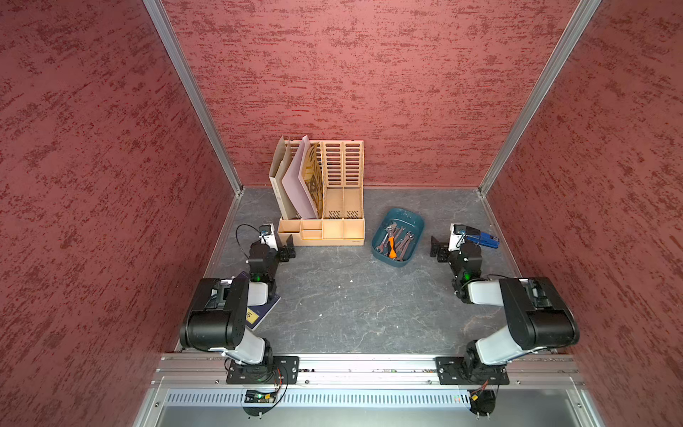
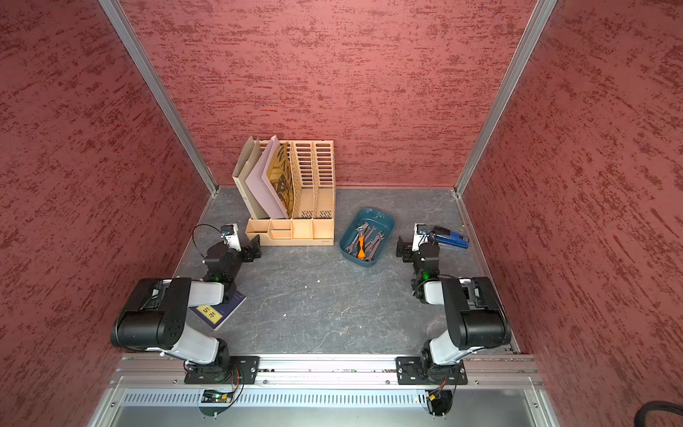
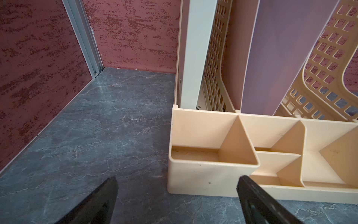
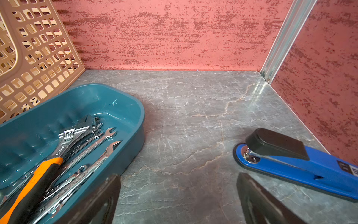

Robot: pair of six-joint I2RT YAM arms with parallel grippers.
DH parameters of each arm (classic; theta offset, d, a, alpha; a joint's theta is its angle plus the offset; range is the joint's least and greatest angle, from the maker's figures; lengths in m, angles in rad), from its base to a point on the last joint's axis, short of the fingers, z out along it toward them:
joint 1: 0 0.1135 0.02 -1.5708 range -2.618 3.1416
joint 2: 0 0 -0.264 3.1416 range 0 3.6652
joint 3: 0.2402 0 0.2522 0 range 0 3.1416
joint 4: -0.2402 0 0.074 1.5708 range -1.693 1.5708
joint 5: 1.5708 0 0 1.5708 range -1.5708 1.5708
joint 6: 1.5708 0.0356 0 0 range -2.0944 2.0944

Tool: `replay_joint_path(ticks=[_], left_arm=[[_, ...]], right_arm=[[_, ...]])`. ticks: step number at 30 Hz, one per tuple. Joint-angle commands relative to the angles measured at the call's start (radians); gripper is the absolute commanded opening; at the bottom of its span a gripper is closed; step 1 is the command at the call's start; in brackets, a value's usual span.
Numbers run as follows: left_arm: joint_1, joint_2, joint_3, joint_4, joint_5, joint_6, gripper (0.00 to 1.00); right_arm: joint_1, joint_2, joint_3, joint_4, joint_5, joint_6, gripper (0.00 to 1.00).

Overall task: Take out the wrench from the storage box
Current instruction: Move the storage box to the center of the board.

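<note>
The storage box, a shallow teal tray (image 1: 415, 219) (image 2: 385, 219) (image 4: 116, 93), sits at the back right of the table. Several chrome wrenches (image 4: 93, 147) lie in it, beside an adjustable wrench with an orange and black handle (image 1: 391, 244) (image 2: 360, 246) (image 4: 38, 174). My right gripper (image 1: 436, 248) (image 2: 402, 247) (image 4: 178, 176) stands open just right of the tray, over bare table, holding nothing. My left gripper (image 1: 290, 248) (image 2: 255, 247) (image 3: 177, 180) is open and empty at the organizer's front left corner.
A tall beige file organizer (image 1: 325, 229) (image 2: 295, 233) (image 3: 213, 174) (image 4: 29, 58) with folders stands left of the tray. A blue stapler (image 1: 482, 239) (image 2: 451, 237) (image 4: 300, 163) lies right of my right gripper. A dark book (image 1: 264, 312) (image 2: 218, 312) lies under my left arm.
</note>
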Motion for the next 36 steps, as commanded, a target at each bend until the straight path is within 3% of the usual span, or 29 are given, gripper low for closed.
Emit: replay_joint_path(ticks=[1, 14, 20, 22, 25, 28, 32, 36], left_arm=[[0.001, 0.0, 0.012, -0.004, 0.014, 0.009, 1.0], [0.01, -0.011, -0.014, 0.037, 0.005, -0.008, 1.0], [-0.024, -0.249, -0.129, 0.045, -0.068, 0.008, 1.0], [-0.052, -0.362, -0.106, -0.084, -0.109, 0.0, 1.0], [-0.068, -0.476, -0.058, -0.232, -0.114, -0.104, 1.0], [-0.107, -0.543, 0.008, -0.377, -0.113, -0.192, 1.0], [-0.146, -0.572, 0.179, -0.729, -0.099, -0.341, 1.0], [-0.147, -0.542, 0.35, -1.006, -0.003, -0.449, 1.0]], right_arm=[[-0.003, 0.001, -0.006, 0.039, -0.015, 0.009, 0.98], [-0.003, 0.0, -0.011, 0.046, -0.011, 0.009, 0.99], [-0.004, -0.166, -0.036, -0.041, 0.043, 0.027, 0.99], [-0.002, -0.261, -0.008, -0.168, 0.074, 0.045, 0.98], [-0.004, -0.393, 0.109, -0.474, 0.152, 0.198, 0.99], [-0.003, -0.45, 0.275, -0.809, 0.135, 0.362, 0.98], [-0.003, -0.414, 0.536, -1.216, -0.03, 0.479, 0.98], [-0.003, -0.348, 0.688, -1.435, -0.259, 0.502, 0.98]])
